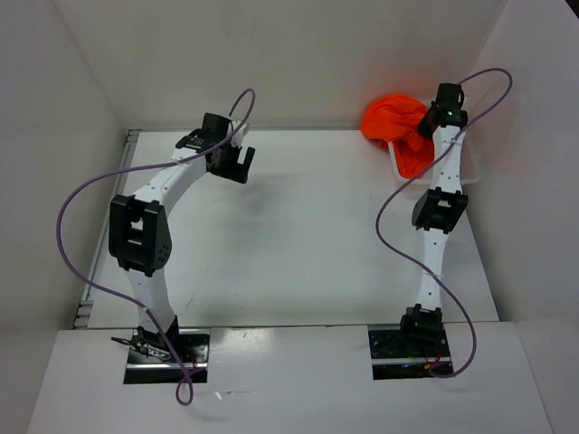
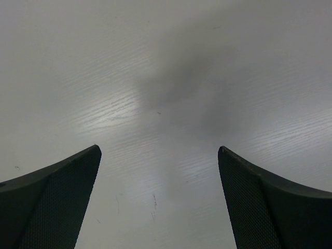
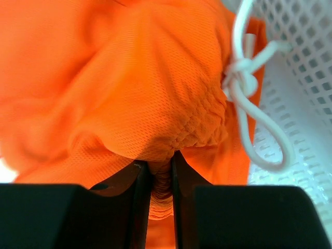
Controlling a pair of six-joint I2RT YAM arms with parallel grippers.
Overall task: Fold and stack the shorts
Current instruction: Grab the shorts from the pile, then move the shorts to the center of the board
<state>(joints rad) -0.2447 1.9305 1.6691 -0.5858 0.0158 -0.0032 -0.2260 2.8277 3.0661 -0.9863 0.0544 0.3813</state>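
Right tool [image 3: 161, 168] is closed narrowly, pinching the bright orange mesh-fabric shorts [image 3: 119, 88] at the gathered waistband [image 3: 199, 127], far right. Left tool [image 2: 160, 155] is spread wide and holds nothing.

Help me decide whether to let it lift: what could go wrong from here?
1. The right tool pinches only a thin fold of the shorts near the waistband. The fold may slip out when lifted.
2. The drawstring loop lies next to the basket mesh and could snag, dragging the basket.
3. The left tool is open over the table, far off, so it could not catch a drop.
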